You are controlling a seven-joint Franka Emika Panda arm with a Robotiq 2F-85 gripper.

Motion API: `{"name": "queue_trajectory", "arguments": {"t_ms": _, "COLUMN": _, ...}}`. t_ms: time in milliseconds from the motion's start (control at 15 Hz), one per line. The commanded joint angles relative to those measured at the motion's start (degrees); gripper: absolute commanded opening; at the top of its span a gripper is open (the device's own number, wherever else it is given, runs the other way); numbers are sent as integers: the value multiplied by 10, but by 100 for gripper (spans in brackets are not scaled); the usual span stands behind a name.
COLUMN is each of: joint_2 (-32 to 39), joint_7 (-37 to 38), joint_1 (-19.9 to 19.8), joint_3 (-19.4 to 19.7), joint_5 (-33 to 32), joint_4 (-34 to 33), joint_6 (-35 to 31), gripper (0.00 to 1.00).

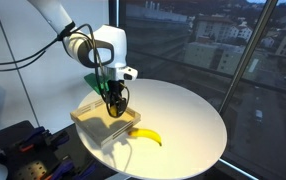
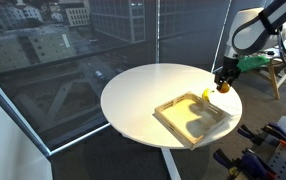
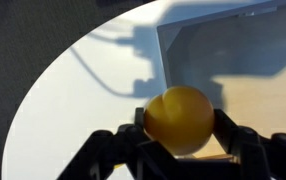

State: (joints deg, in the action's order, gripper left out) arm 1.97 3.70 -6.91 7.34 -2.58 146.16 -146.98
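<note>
My gripper [image 3: 180, 132] is shut on a round orange-yellow fruit [image 3: 179, 118], which fills the space between the two black fingers in the wrist view. In both exterior views the gripper [image 1: 114, 103] holds the fruit [image 2: 223, 87] well above a shallow wooden tray [image 1: 95, 118], over its edge [image 2: 188, 118]. A yellow banana [image 1: 148, 136] lies on the round white table [image 1: 183, 120] beside the tray, apart from the gripper.
The table [image 2: 143, 95] stands next to large windows with a city view. Black equipment [image 1: 18, 148] sits low beside the table. A green object [image 2: 251, 62] and a wooden stand are behind the arm.
</note>
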Motion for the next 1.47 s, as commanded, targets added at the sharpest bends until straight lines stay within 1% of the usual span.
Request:
{"name": "queue_trajectory", "arguments": {"t_ms": 0, "joint_2": -10, "joint_7": 26, "joint_1": 6, "joint_3": -6, "joint_5": 14, "joint_4": 0, "joint_6": -2, "gripper": 43}}
{"name": "queue_trajectory", "arguments": {"t_ms": 333, "joint_2": -15, "joint_7": 40, "joint_1": 20, "joint_3": -21, "joint_5": 17, "joint_4": -2, "joint_6": -4, "gripper": 43}}
{"name": "queue_trajectory", "arguments": {"t_ms": 867, "joint_2": -21, "joint_7": 22, "joint_1": 53, "joint_3": -54, "joint_5": 44, "joint_4": -7, "joint_6": 0, "gripper": 43}}
{"name": "queue_trajectory", "arguments": {"t_ms": 1400, "joint_2": -20, "joint_7": 19, "joint_1": 70, "joint_3": -72, "joint_5": 40, "joint_4": -12, "joint_6": 2, "gripper": 43}}
